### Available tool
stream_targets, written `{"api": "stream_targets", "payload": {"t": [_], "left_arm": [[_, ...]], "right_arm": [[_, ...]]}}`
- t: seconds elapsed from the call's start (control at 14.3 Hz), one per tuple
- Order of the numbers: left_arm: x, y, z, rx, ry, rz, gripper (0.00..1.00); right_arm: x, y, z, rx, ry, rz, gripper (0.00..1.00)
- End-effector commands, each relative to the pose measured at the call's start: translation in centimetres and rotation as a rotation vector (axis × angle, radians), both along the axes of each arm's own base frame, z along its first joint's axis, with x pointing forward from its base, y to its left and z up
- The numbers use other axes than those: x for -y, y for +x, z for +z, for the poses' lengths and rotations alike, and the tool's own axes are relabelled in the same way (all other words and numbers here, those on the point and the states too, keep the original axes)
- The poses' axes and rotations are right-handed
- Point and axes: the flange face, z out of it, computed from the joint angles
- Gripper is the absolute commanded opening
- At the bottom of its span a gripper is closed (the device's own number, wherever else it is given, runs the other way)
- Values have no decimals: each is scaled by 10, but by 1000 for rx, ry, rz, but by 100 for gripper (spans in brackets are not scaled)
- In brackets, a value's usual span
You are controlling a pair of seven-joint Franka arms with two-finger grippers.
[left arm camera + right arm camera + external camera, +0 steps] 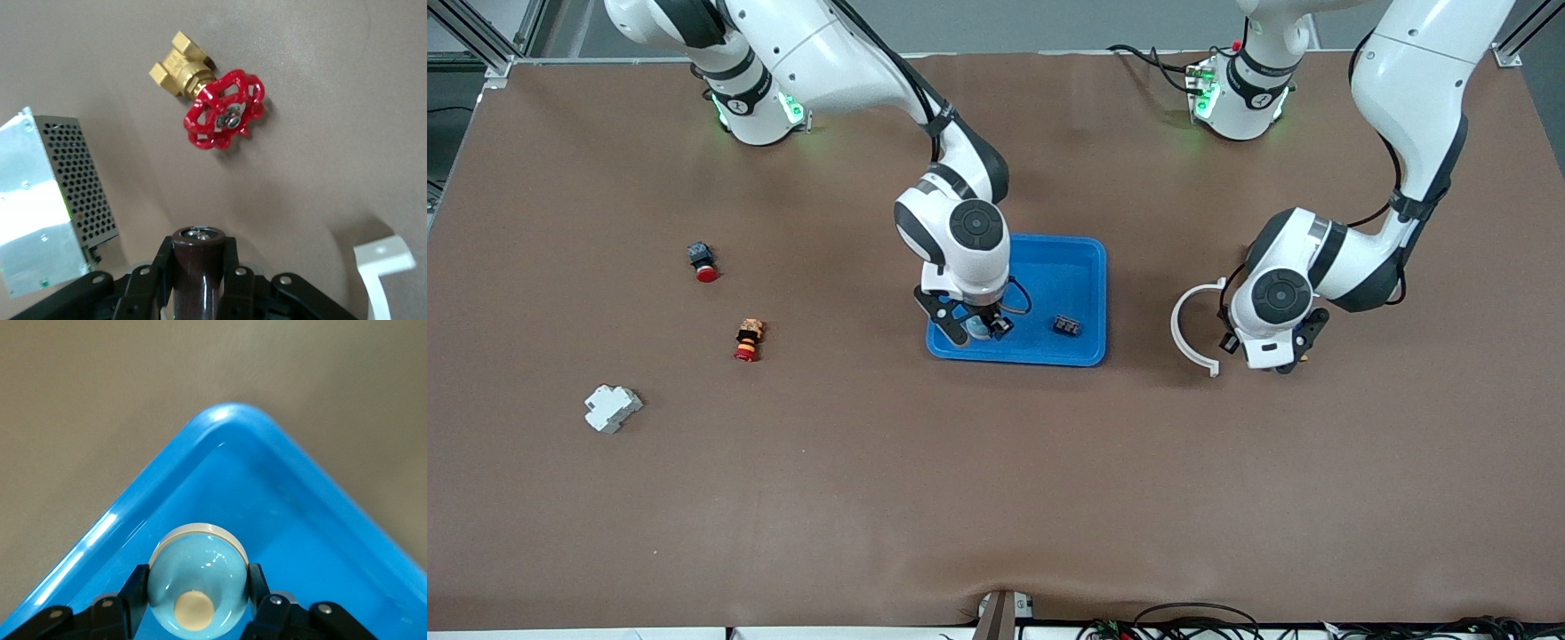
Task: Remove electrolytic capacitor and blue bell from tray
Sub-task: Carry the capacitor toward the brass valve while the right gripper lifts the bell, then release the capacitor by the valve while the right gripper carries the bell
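My right gripper (978, 329) is low over the corner of the blue tray (1100, 293) that is nearer the front camera and toward the right arm's end. It is shut on a light blue bell (198, 583) with a cream button; the tray's rim (220, 420) shows around it. The bell (978, 332) barely shows in the front view. My left gripper (1285, 358) is over bare table beside the tray, toward the left arm's end. It is shut on a dark brown cylindrical capacitor (198, 267), which is hidden in the front view.
A black terminal block (1067, 326) lies in the tray. A white curved bracket (1192, 324) lies by the left gripper. The left wrist view shows a brass valve with a red handwheel (220, 113) and a perforated metal box (47, 200). Two red buttons (703, 262) (748, 340) and a white breaker (612, 407) lie toward the right arm's end.
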Motion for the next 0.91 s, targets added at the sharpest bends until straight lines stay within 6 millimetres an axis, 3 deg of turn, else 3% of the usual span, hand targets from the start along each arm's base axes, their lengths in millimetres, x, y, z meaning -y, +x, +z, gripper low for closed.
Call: {"api": "stream_targets", "payload": {"t": [0.0,0.07,0.21,0.35,0.42,0.63,0.84], "left_arm": [[2,1,4,19,3,-19,0],[2,1,3,19,1,-19,2],[1,2,3,21,0,-17,33],[1,5,5,27,-2,-16,73],[2,5,6,28,-2,-18,100],[2,6,14,36,10,-23,100],[1,9,34,61,26,-19,100]], "right_arm": [[24,12,64,-42,-40,77,0],[45,18,85,-66,-53,108,0],[99,26,124,-102,-58,218,0],[174,33,158,-98,-33,318,0],[208,35,173,-98,-21,370,0],[304,36,185,-59,2,491,0],[394,31,173,-8,12,597,0]]}}
